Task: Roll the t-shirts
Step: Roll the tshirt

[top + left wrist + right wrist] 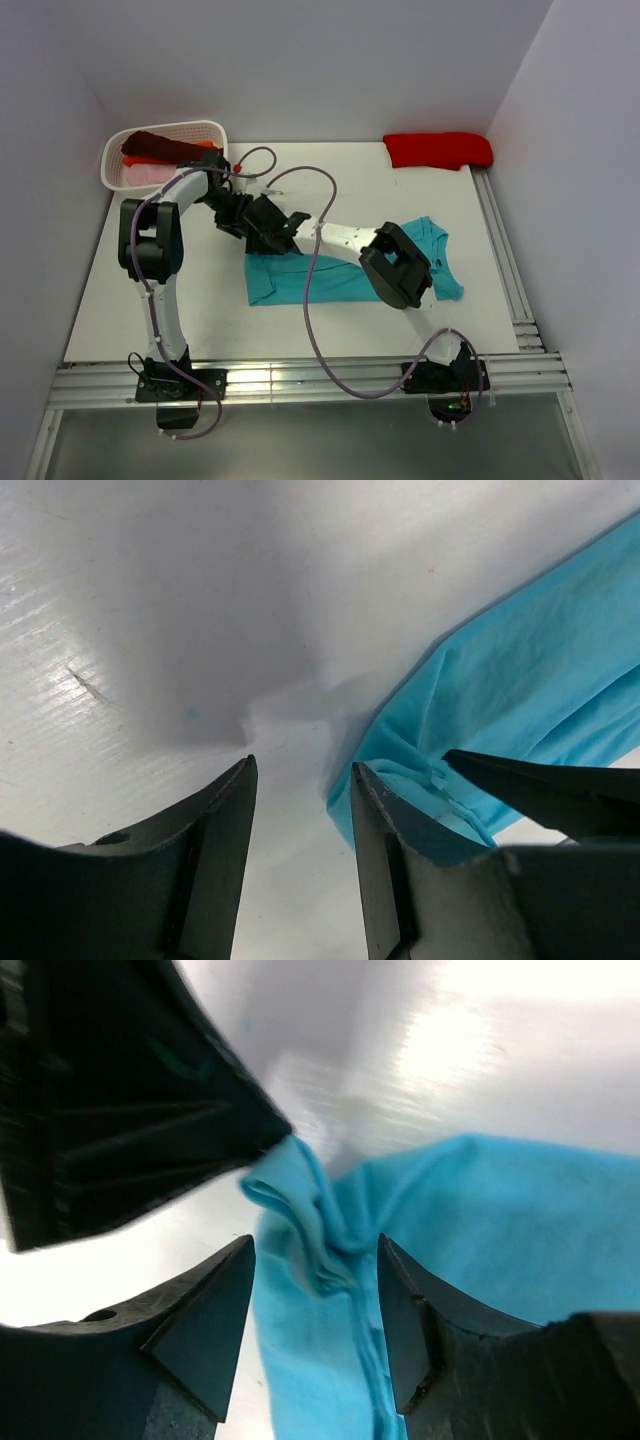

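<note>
A teal t-shirt (340, 280) lies folded into a long strip across the middle of the table. Both grippers meet at its far left corner. My left gripper (233, 216) (300, 765) is open over bare table, with the teal cloth (520, 670) just outside its right finger. My right gripper (274, 233) (315, 1240) is open, and a bunched fold of the teal t-shirt (300, 1220) lies loose between its fingers, unpinched. A red t-shirt (438, 150) lies bundled at the back right. Maroon (152, 144), orange and pink t-shirts fill the basket.
A white basket (112, 172) stands at the back left, close behind the left arm. White walls enclose the table on three sides. A metal rail (505, 270) runs along the right edge. Purple cables loop over both arms.
</note>
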Action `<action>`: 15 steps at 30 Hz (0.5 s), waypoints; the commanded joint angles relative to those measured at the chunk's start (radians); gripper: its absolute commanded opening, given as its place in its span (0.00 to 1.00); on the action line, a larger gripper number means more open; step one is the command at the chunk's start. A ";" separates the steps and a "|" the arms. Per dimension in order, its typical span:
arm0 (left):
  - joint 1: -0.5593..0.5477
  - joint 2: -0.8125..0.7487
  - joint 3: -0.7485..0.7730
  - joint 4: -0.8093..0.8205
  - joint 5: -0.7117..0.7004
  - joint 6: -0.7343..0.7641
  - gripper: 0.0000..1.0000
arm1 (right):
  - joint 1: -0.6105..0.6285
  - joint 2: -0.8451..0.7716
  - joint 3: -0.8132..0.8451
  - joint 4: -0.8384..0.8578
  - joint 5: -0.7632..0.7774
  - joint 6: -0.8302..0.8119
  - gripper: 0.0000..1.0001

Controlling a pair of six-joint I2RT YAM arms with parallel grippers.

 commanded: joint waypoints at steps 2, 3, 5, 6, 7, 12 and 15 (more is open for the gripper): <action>-0.004 -0.024 0.010 0.009 0.029 -0.013 0.48 | 0.009 -0.118 -0.042 -0.069 0.070 0.049 0.60; -0.004 -0.021 0.021 0.006 0.029 -0.013 0.48 | 0.010 -0.141 -0.059 -0.070 0.061 0.055 0.60; -0.004 -0.018 0.030 -0.003 0.037 -0.011 0.48 | 0.018 -0.164 -0.108 -0.075 0.062 0.072 0.60; -0.004 -0.015 0.038 -0.005 0.036 -0.010 0.48 | 0.026 -0.179 -0.119 -0.087 0.070 0.078 0.60; -0.004 -0.015 0.041 -0.005 0.036 -0.011 0.47 | 0.033 -0.187 -0.139 -0.090 0.072 0.087 0.60; -0.005 -0.005 0.056 -0.009 0.037 -0.016 0.46 | 0.102 -0.210 -0.191 -0.090 0.075 0.124 0.59; -0.008 -0.001 0.059 -0.006 0.034 -0.021 0.45 | 0.125 -0.199 -0.200 -0.092 0.073 0.152 0.59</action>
